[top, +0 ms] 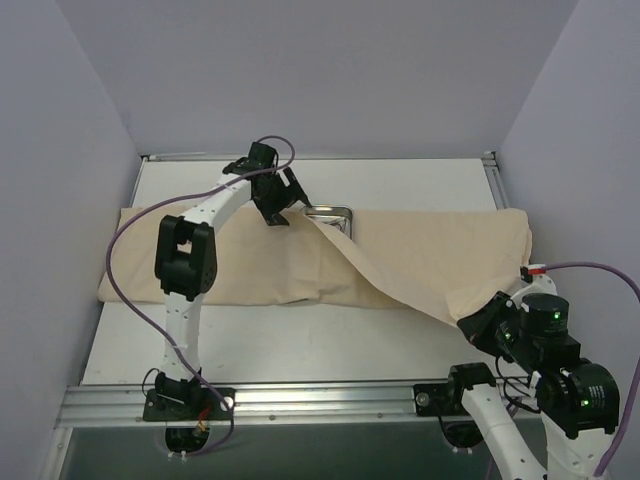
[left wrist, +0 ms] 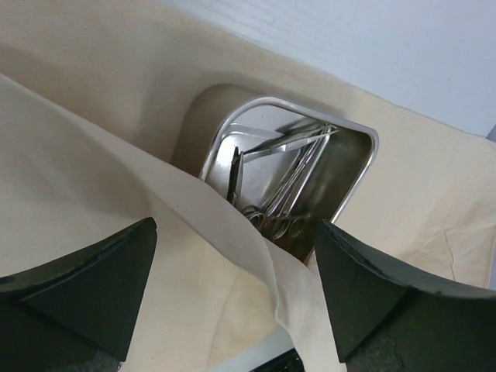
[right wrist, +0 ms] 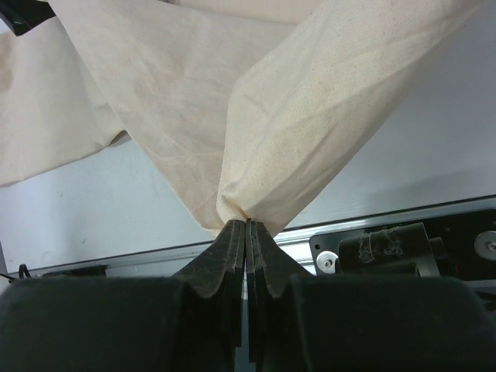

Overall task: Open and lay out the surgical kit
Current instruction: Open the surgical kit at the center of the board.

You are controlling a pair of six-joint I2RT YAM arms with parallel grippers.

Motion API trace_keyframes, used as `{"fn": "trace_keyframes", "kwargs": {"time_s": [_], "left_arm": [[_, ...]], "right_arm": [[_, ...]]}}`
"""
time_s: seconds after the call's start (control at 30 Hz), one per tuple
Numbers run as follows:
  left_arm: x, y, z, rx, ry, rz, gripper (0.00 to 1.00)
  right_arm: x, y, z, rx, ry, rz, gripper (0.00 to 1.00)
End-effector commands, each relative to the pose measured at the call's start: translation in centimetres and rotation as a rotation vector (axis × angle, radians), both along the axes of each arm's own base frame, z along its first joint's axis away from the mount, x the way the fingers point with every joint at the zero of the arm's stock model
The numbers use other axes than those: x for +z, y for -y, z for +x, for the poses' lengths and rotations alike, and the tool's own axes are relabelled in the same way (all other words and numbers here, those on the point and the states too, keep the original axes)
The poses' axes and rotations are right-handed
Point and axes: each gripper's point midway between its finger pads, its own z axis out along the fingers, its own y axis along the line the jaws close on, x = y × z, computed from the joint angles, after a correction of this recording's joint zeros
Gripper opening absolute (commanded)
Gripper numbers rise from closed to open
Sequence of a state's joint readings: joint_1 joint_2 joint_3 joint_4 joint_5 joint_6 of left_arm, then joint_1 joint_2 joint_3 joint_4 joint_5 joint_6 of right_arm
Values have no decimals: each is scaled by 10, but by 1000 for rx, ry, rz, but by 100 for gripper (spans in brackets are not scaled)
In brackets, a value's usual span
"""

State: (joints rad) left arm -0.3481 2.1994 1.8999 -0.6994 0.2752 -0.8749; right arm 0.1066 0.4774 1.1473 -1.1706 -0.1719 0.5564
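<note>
The white table (top: 300, 345) carries the kit across its middle band. The beige cloth wrap (top: 230, 265) lies rumpled from the left wall side to the right. One flap is lifted off the surface and runs diagonally from the tray to the near right corner. The steel tray (left wrist: 366, 159) sits on the wrap at far centre, partly uncovered, with a cloth fold draped over its near end. The right gripper (right wrist: 246, 226) is clamped tight on the tip of the lifted flap, above the front rail (right wrist: 403, 213). The left gripper (left wrist: 234, 232) hovers over the tray with its jaws spread wide, holding nothing. The forceps (left wrist: 288, 182) lie bunched inside the tray, ring handles toward the covered end; their number cannot be confirmed.
</note>
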Motion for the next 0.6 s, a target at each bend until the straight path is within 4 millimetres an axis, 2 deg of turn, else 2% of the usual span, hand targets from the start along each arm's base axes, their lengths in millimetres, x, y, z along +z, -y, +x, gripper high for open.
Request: {"fn": "trace_keyframes", "kwargs": {"time_s": [0.0, 0.03, 0.1, 0.13, 0.17, 0.2, 0.23, 0.3, 0.33, 0.37, 0.4, 0.43, 0.47, 0.5, 0.53, 0.57], "left_arm": [[9, 7, 11, 9, -20, -62, 89], [7, 9, 14, 2, -19, -65, 87], [6, 10, 13, -10, -25, -69, 71], [12, 9, 15, -21, -2, -75, 62], [11, 9, 13, -34, -2, -85, 40], [15, 9, 12, -50, 17, -85, 28], [25, 7, 8, -86, 50, -70, 19], [28, 0, -3, -124, 59, -24, 2], [42, -4, -17, -169, 85, 15, 2], [34, -11, -33, -188, 59, 45, 2], [36, -16, -43, -201, 65, 77, 2], [61, -21, -58, -232, 127, 97, 2], [66, -22, -73, -254, 136, 123, 2], [49, -37, -97, -257, 83, 192, 2], [77, -44, -114, -264, 149, 199, 2], [80, -48, -130, -272, 155, 209, 2]], "right_arm": [[7, 1, 0, -22, 18, 10, 0], [7, 1, 0, -23, 19, 10, 0], [6, 3, 2, -31, 14, 4, 0], [5, 3, 3, -31, 11, 1, 0], [5, 4, 5, -36, 1, -6, 0], [4, 10, 9, -63, -5, -28, 0], [3, 13, 11, -81, -16, -42, 0], [6, 17, 21, -100, -29, -67, 0], [6, 24, 26, -128, -34, -96, 0], [9, 29, 31, -148, -49, -123, 0], [10, 34, 34, -163, -60, -151, 0], [10, 44, 36, -201, -69, -194, 0], [9, 48, 38, -217, -96, -222, 0], [12, 51, 39, -218, -91, -236, 0], [13, 54, 40, -231, -90, -251, 0], [13, 55, 40, -237, -91, -255, 0]]}}
